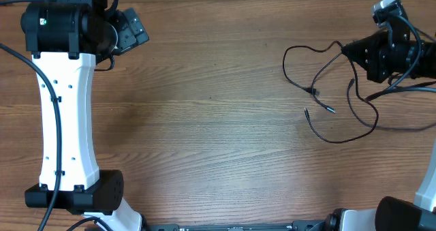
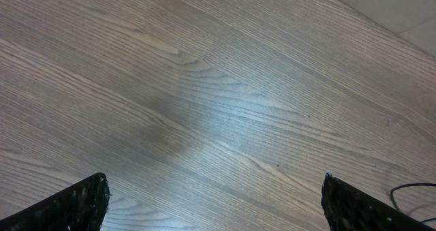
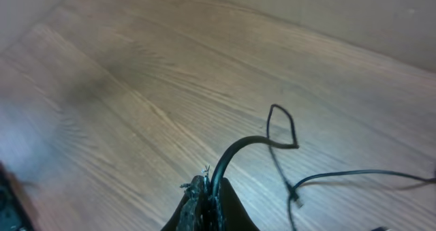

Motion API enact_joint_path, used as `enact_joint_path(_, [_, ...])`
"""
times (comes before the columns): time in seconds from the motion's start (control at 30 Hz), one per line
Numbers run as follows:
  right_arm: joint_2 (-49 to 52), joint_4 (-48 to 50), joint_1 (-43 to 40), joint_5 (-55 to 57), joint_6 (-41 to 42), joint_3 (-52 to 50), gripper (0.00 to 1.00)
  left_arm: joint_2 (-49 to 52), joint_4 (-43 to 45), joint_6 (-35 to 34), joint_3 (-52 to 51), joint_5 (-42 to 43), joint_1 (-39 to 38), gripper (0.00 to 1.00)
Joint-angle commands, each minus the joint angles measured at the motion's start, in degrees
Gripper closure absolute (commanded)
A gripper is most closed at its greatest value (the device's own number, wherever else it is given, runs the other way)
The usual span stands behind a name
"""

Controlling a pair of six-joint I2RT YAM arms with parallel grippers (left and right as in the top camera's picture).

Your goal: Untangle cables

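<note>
The right pincer was clamped shut on one strand of the cables, which rose from between its tips as a black arc and bent away ahead of it. Just past the tips that strand ran into a small open bend lying on the wooden table. Nearer the pincer than the bend, and off to one side, a small lump sat on the line — knot or plug, too small to tell — and another strand ran sideways from it. Seen from overhead, the other strands lay in loose open curves ahead of the tips and off to one side of them, with thin plug ends resting on the wood within those curves. Well apart from all this, across the table, the left pincer stood wide — its two fingers were spread far from each other, with only bare wood showing between them and nothing held.
</note>
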Motion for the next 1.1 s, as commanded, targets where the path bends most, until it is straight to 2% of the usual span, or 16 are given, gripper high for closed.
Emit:
enact_joint_path(0.0, [-1.27, -1.22, -0.04, -3.43, -0.66, 0.59, 0.96, 0.39, -0.04, -0.92, 0.79, 0.31, 0.09, 0.0])
enact_joint_path(0.23, [-5.51, -3.48, -0.04, -12.66, -3.21, 0.61, 0.96, 0.39, -0.04, -0.92, 0.79, 0.31, 0.13, 0.0])
enact_joint_path(0.37, [-8.76, -4.74, -0.07, -12.22, -0.81, 0.61, 0.96, 0.42, -0.04, -0.92, 0.79, 0.31, 0.09, 0.0])
enact_joint_path(0.5, [-11.23, -6.49, -0.07, -5.84, 3.87, 0.61, 0.96, 0.42, -0.04, -0.92, 0.79, 0.31, 0.09, 0.01])
enact_joint_path(0.83, [-13.68, -7.28, -0.07, 12.92, 26.64, 0.61, 0.96, 0.42, -0.04, -0.92, 0.79, 0.31, 0.09, 0.0])
enact_joint_path(1.07, [-13.62, -5.77, -0.07, 20.59, 29.64, 0.5, 0.96, 0.42, -0.04, -0.92, 0.79, 0.31, 0.09, 0.0])
